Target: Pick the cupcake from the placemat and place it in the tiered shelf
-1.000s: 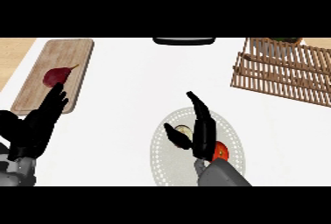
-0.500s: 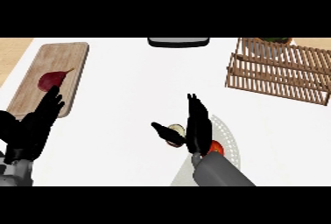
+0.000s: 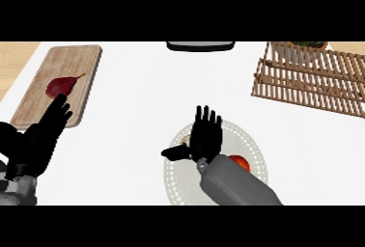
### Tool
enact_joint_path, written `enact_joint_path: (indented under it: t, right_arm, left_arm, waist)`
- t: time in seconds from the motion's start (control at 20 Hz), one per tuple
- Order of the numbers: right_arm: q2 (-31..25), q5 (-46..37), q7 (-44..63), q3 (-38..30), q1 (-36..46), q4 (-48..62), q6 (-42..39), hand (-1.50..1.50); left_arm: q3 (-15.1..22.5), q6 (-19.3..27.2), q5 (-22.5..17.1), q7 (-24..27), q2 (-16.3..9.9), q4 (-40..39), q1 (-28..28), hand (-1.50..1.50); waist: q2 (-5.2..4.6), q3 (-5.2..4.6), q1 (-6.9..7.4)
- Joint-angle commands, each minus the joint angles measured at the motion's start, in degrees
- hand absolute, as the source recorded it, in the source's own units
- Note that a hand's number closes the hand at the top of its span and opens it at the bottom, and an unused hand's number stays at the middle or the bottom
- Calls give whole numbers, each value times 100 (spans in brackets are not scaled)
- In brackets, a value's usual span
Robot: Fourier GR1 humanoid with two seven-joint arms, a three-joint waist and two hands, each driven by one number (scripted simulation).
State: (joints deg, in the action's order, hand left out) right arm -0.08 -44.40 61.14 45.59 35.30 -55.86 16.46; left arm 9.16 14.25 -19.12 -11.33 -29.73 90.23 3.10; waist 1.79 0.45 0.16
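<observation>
Here, the cupcake (image 3: 182, 140) sits on the round white placemat (image 3: 246, 140), near the mat's left edge. Only a small pale bit of it shows, because the right hand (image 3: 205, 137) is over it. The right hand's fingers are straight and point to the far side, and its thumb sticks out to the left, just beside the cupcake. The hand is spread wide and is not closed around anything. I cannot tell if it touches the cupcake.

A red and orange fruit (image 3: 239, 161) also lies on the placemat, to the right of the cupcake and a bit nearer. The grey forearm covers part of it.

The tiered shelf (image 3: 310, 77) is made of brown wood slats. It stands at the far right of the white counter (image 3: 143, 96), well apart from the placemat. Something dark green shows behind its far edge.

The left hand (image 3: 43, 137) rests at the near left side, with fingers straight and pointing up toward the far side. It holds nothing.

Just past that hand lies a wooden cutting board (image 3: 71, 62) at the far left. 1 dark red pear (image 3: 63, 87) lies on it.

A dark tray-like thing (image 3: 200, 45) sits at the far edge of the counter, in the middle.
</observation>
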Motion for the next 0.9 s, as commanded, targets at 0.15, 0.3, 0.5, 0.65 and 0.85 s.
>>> enact_joint_path:
  t: [0.15,0.3,0.5,0.65,0.85]
  right_arm:
    - [6,231,1785,305,520,-666,-1879,-150]
    - [5,278,1846,112,562,-749,-2063,-150]
    - [-33,259,1776,62,527,-624,-2209,-150]
    - [2,144,1923,8,541,-934,-2407,-150]
    - [-1,-9,1816,-3,349,-953,-2399,-150]
  left_arm:
    - [-230,-321,-79,359,-143,-421,-391,0]
    - [-238,-349,-58,605,-68,-439,-738,0]
    - [-353,-361,-3,773,-43,-625,-650,0]
    - [-247,-325,20,458,34,-589,-329,0]
    - [-292,-409,61,523,-21,-559,-408,0]
  waist:
    - [-108,-68,8]
    - [-115,-66,18]
    - [-153,-65,-18]
    - [-146,-57,-110]
    - [-156,-53,-39]
